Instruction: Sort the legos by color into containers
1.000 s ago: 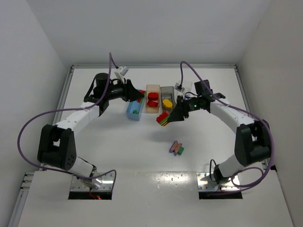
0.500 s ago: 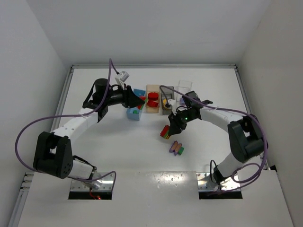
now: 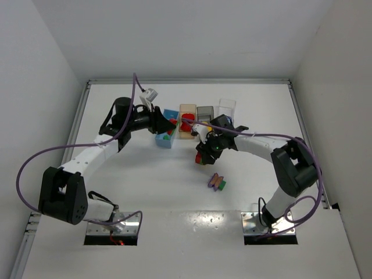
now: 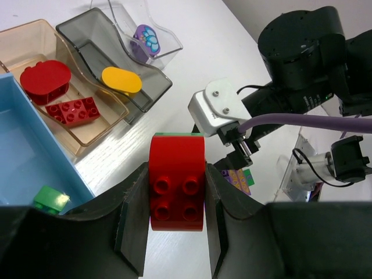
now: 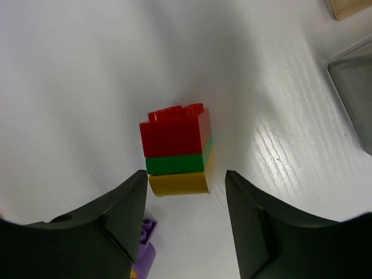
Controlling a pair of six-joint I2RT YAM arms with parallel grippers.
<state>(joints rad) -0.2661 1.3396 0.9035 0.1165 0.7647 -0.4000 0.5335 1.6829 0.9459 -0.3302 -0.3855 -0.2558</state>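
My left gripper is shut on a red arched lego and holds it above the table beside the light blue bin, which holds a green lego. In the top view the left gripper is over the blue bin. My right gripper is open. A red, green and yellow striped stack lies on the table just beyond its fingertips. In the top view the stack lies under the right gripper.
The pale orange bin holds red legos, the dark grey bin a yellow piece, and the clear bin a purple piece. A purple and green lego lies on the table, and it also shows in the right wrist view.
My right gripper has carried the striped stack from beside the grey bin down and left to the table and has let go of it. My left gripper has shifted slightly toward the front with its red lego.
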